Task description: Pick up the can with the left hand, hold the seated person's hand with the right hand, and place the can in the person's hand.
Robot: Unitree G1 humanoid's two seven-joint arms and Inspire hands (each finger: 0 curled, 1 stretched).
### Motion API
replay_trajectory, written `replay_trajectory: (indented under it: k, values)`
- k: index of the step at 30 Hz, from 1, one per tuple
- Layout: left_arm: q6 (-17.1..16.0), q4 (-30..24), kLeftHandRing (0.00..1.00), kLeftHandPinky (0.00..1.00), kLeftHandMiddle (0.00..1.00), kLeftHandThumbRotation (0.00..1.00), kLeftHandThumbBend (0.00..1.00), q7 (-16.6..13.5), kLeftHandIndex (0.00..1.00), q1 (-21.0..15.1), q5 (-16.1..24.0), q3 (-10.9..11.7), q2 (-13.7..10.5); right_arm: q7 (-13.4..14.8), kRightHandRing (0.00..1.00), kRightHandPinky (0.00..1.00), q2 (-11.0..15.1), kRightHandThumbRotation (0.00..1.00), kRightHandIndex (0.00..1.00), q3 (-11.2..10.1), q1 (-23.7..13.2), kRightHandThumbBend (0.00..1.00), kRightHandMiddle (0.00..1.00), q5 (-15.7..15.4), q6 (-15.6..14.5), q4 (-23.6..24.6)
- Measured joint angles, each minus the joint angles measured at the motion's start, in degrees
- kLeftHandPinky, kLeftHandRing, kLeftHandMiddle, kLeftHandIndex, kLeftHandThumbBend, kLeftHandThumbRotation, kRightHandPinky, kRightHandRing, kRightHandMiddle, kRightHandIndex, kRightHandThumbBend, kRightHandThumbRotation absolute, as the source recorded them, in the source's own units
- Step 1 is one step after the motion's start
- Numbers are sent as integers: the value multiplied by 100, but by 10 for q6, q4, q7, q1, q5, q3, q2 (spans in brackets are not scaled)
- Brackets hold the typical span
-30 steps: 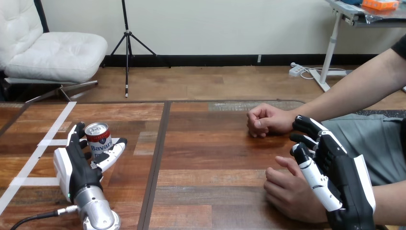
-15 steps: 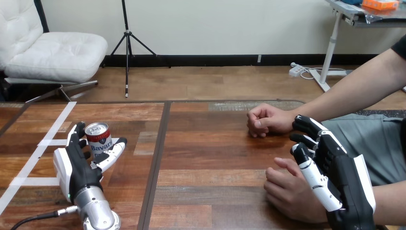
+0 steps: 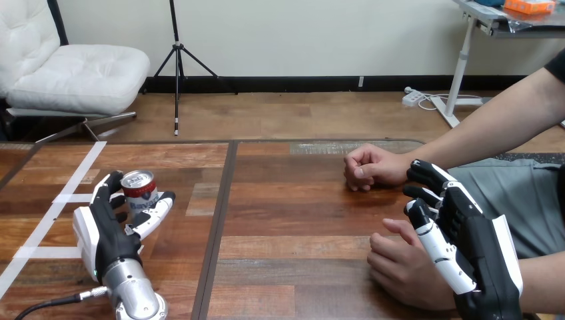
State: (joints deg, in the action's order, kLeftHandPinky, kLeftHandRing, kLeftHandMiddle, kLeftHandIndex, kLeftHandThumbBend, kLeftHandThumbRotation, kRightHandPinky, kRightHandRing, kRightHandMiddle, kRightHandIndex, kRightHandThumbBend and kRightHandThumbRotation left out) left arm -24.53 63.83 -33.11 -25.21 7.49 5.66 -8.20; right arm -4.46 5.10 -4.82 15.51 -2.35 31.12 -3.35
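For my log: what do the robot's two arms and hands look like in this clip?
Left hand: black with white shells on its back and black-and-white jointed fingers, on a silver cylindrical forearm. Right hand: same build, mostly black, a white shell along its outer edge and white segments on its fingers.

Beyond your wooden worktop point(image 3: 300, 220), with white tape lines point(image 3: 66, 181) at its left and a dark seam point(image 3: 223, 200) down its middle, you see a wood floor point(image 3: 300, 115), a pale wall point(image 3: 300, 33), a white padded chair point(image 3: 73, 77) far left, a black tripod point(image 3: 176, 60) beside it, and a white desk point(image 3: 461, 67) far right.
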Motion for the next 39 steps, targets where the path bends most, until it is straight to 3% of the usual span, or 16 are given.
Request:
replay_trajectory:
  k: [16, 39]
  values:
    - [-17, 11, 64, 58, 65, 0, 66, -1, 63, -9, -9, 11, 2, -1, 81, 71, 0, 65, 83, 0, 0, 55, 85, 1, 0, 0]
    - [-17, 18, 55, 49, 57, 0, 65, -19, 57, -19, -3, 19, 2, -5, 80, 70, 0, 65, 83, 0, 0, 55, 85, 2, 3, 0]
